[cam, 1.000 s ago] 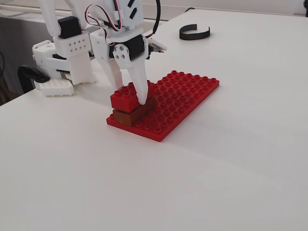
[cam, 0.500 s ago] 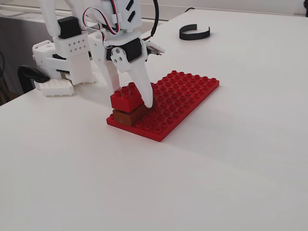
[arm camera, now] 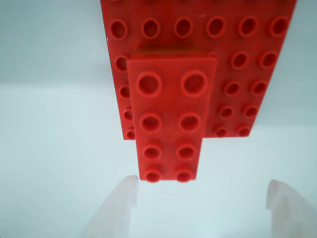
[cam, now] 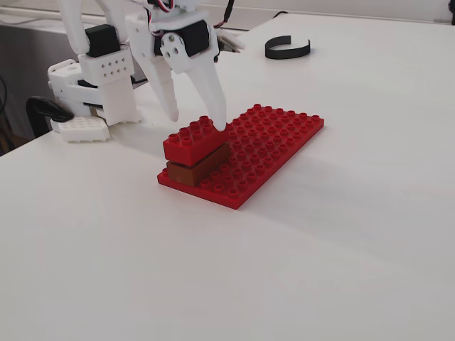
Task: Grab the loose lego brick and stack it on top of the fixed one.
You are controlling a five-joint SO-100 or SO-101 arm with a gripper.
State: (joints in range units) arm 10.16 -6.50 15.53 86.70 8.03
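Note:
The bright red 2x4 brick [cam: 190, 140] sits on top of the brown brick [cam: 202, 167], which stands at the near left corner of the flat red baseplate [cam: 277, 142]. In the wrist view the red brick [arm camera: 171, 119] fills the middle and covers the brown one, with the baseplate [arm camera: 247, 29] behind it. My gripper [cam: 196, 119] is open just above the far end of the red brick, and its white fingers [cam: 215, 106] hold nothing. In the wrist view the gripper [arm camera: 203, 208] shows as two spread fingertips [arm camera: 119, 208] at the bottom edge, clear of the brick.
A black curved band [cam: 287, 48] lies on the white table [cam: 320, 249] at the back. The arm's white base [cam: 92, 99] stands at the back left, near the table's left edge.

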